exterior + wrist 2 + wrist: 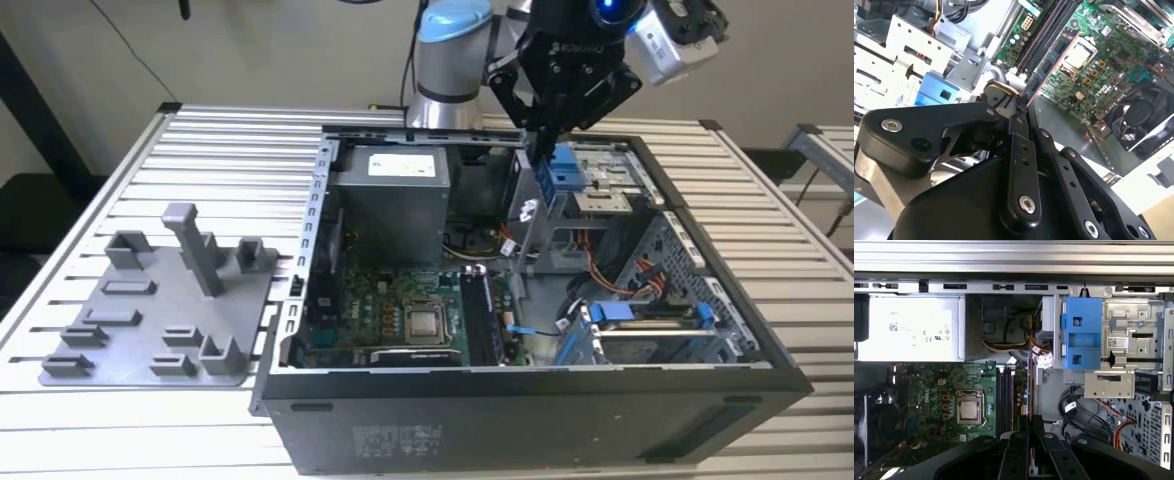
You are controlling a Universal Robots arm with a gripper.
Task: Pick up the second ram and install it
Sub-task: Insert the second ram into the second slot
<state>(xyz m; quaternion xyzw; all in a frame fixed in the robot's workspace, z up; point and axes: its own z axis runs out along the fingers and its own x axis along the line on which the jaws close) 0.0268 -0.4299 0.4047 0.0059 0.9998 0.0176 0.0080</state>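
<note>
Black jointed metal forms the pincer (1021,111), pinching the second ram (1052,59): a thin, flat, dark stick with a reddish edge, seen edge-on. It hangs over the open computer case (534,395), above the green motherboard (929,390) and its long dark slots (1004,400). A ribbed metal counter (227,135) carries a grey plastic tray (134,352).

The tray (134,347) lies at the exterior view's left of the case (534,425).
</note>
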